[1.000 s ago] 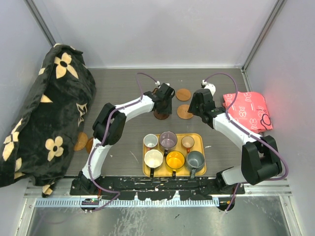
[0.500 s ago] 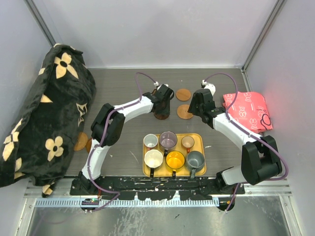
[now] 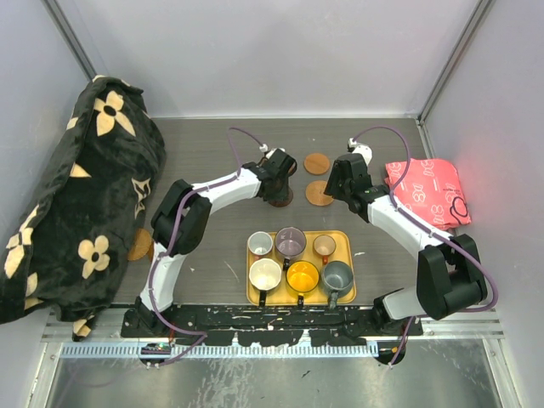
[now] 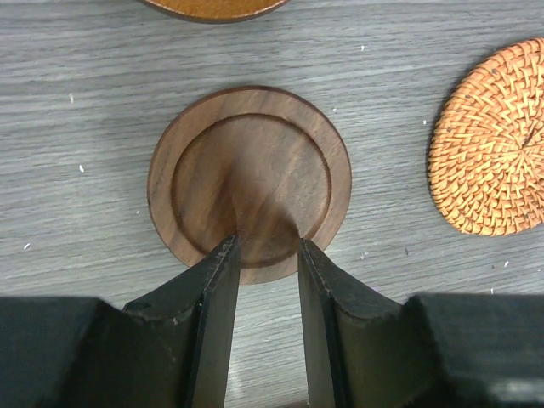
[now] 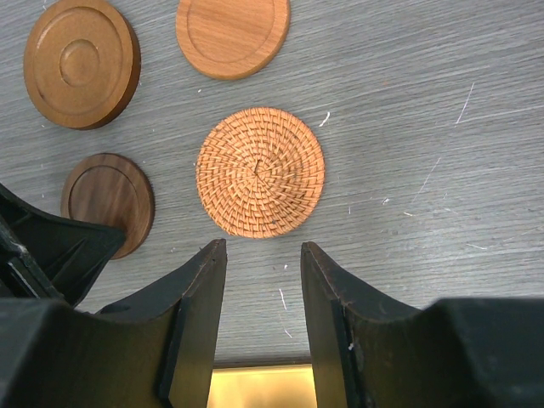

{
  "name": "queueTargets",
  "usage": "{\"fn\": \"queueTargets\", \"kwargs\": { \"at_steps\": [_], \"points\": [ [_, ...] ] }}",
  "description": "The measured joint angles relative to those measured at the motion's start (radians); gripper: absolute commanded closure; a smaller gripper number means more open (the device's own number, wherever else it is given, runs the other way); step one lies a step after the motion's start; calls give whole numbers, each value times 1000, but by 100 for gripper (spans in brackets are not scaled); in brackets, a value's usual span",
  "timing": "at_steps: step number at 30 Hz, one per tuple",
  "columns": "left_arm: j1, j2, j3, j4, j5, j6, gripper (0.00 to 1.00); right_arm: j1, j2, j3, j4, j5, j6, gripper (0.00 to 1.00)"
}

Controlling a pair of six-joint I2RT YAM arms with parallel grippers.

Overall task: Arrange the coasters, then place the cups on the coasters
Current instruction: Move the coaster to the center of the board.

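Four coasters lie in a cluster at the table's middle back: a dark walnut one, a woven orange one, a light orange one and a mid-brown ringed one. My left gripper stands open, its tips over the walnut coaster's near rim, with nothing between them. My right gripper is open just short of the woven coaster and holds nothing. Two more coasters lie at the left, by the blanket. Several cups sit on the yellow tray, among them purple, orange and grey-green.
A black flowered blanket is heaped along the left side. A red patterned cloth pouch lies at the right wall. The tray stands just in front of both grippers, between the arm bases.
My left gripper has shifted a little to the left over the walnut coaster. The right arm and the coasters have stayed put.
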Motion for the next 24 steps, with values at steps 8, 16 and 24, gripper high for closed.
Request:
{"fn": "queueTargets", "kwargs": {
  "at_steps": [8, 16, 24],
  "points": [
    [3, -9, -10, -15, -15, -20, 64, 0, 0, 0, 0, -3, 0, 54],
    [4, -12, -10, -41, -48, -21, 65, 0, 0, 0, 0, -6, 1, 54],
    [5, -20, -22, -36, -45, -19, 64, 0, 0, 0, 0, -8, 3, 54]
  ]
}}
